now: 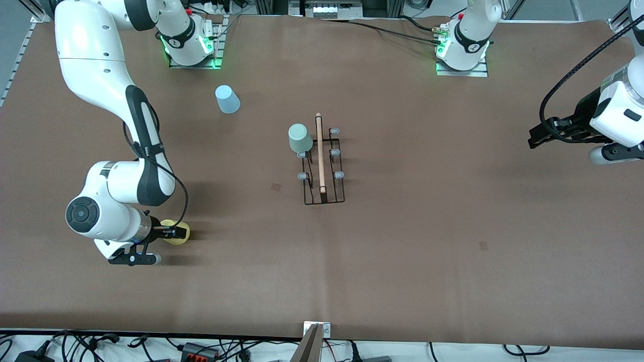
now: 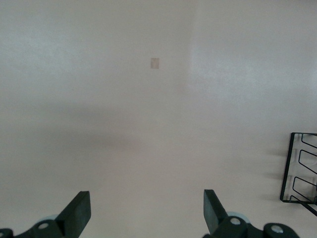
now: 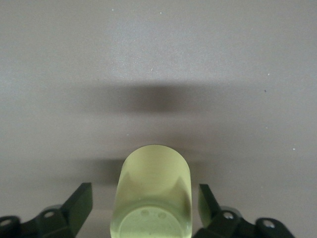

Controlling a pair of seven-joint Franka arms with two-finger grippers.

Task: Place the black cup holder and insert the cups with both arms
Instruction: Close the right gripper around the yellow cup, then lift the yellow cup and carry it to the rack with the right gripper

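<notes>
The black cup holder [image 1: 323, 166] stands mid-table with its wooden rod handle on top. A pale green cup [image 1: 300, 138] sits on one of its prongs at the end farther from the front camera. A light blue cup [image 1: 227, 99] stands upside down on the table, toward the right arm's base. The yellow cup [image 1: 180, 235] is near the right arm's end, nearer the front camera. My right gripper [image 1: 170, 232] is open with a finger on each side of the yellow cup [image 3: 151, 198], gaps showing. My left gripper [image 1: 534, 139] is open and empty over the left arm's end; it also shows in the left wrist view [image 2: 145, 194].
A corner of the rack's wire base [image 2: 297, 168] shows in the left wrist view. A small square mark [image 1: 275, 187] lies on the brown table cover beside the rack. A metal bracket [image 1: 316, 333] sits at the table's front edge, with cables below it.
</notes>
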